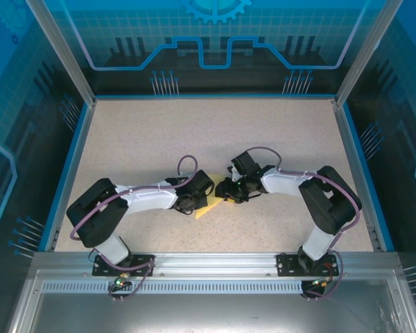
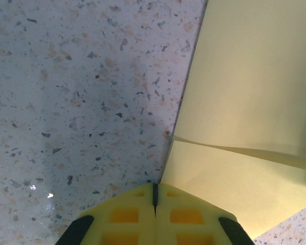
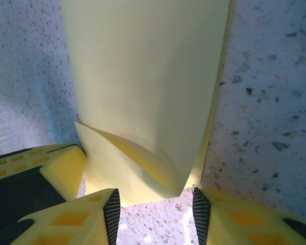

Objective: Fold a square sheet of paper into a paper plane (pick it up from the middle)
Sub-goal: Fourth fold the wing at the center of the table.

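We log folded yellow paper sheet (image 1: 206,207) on table (image 1: 194,132), centre toward near edge, between both grippers, left gripper (image 2: 154,196) closed tight, tips at sheet's edge, right gripper (image 3: 155,204) parted, straddling the lifted fold.

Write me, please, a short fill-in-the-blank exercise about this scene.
1. The creased paper lying on the speckled table is ____ in colour.
2. In the left wrist view, the left jaws are ____, with no gap between them.
3. In the right wrist view, the right jaws stand ____, with the paper's near edge at their gap.
Missing words: yellow; shut; open.
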You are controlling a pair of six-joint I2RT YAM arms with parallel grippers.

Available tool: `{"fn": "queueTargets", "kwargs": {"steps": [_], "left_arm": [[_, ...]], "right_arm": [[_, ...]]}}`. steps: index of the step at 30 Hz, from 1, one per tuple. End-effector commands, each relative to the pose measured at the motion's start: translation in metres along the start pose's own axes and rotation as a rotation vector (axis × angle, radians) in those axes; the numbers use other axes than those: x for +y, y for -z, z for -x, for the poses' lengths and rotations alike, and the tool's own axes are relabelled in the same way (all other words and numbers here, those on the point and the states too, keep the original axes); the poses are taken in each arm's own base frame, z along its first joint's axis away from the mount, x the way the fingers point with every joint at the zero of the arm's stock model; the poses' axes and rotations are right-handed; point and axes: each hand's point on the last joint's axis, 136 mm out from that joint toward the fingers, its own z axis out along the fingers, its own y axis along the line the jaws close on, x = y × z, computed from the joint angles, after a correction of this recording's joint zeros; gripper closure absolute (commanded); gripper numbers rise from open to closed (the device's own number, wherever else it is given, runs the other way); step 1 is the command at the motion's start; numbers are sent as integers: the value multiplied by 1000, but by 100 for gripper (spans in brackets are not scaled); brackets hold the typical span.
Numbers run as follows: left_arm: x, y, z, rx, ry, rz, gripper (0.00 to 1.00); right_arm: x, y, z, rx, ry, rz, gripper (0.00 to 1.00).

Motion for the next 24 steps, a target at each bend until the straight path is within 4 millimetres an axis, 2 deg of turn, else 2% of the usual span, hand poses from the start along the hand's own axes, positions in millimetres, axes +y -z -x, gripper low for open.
{"fn": "queueTargets", "kwargs": {"steps": [1,4,6,13,15,19,24], "left_arm": [[10,-2,-2,8,-39,59,98],[9,-2,-2,9,-39,57,99],[8,-2,-2,9,-38,51,99],[6,2,-1,5,-41,43,98],[4,7,2,-3,-48,35,96],[0,26,11,-39,-66,4,85],[-6,58,26,-122,-100,-101,52]], "right_arm": [[1,-3,0,8,-13,-14,56],[14,-4,-2,30,16,53,58],[15,-8,-6,57,23,70,62],[22,-11,-8,84,36,117,78],[22,-10,-7,79,35,115,86],[22,-1,-1,41,22,106,100],[21,24,11,-55,-28,59,100]]}}
